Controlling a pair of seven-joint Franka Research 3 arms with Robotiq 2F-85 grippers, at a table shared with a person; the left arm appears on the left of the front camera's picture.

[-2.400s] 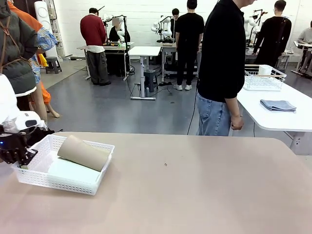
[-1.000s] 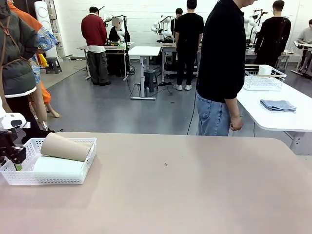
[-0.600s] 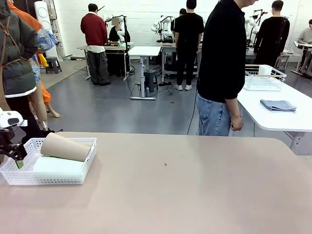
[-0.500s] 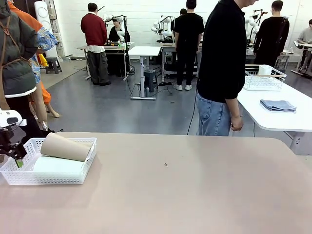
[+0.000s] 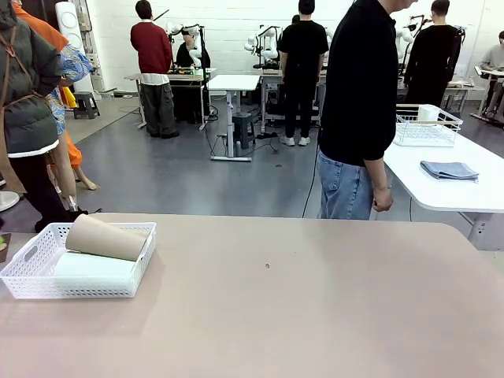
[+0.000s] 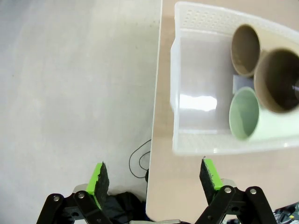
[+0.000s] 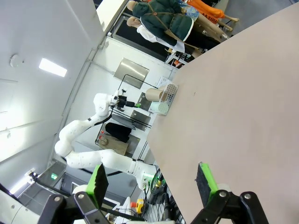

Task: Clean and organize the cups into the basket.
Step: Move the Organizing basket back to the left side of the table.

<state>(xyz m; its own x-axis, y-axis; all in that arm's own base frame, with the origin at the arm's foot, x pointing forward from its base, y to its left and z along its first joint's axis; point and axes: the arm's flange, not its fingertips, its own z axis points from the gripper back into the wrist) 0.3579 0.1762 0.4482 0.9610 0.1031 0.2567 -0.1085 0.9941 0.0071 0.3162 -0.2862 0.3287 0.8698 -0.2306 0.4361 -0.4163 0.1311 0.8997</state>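
Cups [image 6: 261, 88] are lying in the basket [image 6: 187, 70], upper right of the left wrist frame, just ahead of the left gripper [image 6: 154, 175], hanging wide open and empty.

- We see the tabletop [image 5: 315, 299] bare right of the basket [image 5: 31, 276].
- Cups [image 5: 106, 238] crowd the basket's right half; its left half stays free.

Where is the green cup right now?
The green cup lies on its side inside the white basket, next to two brown cups. In the front view, the basket sits at the table's left end.
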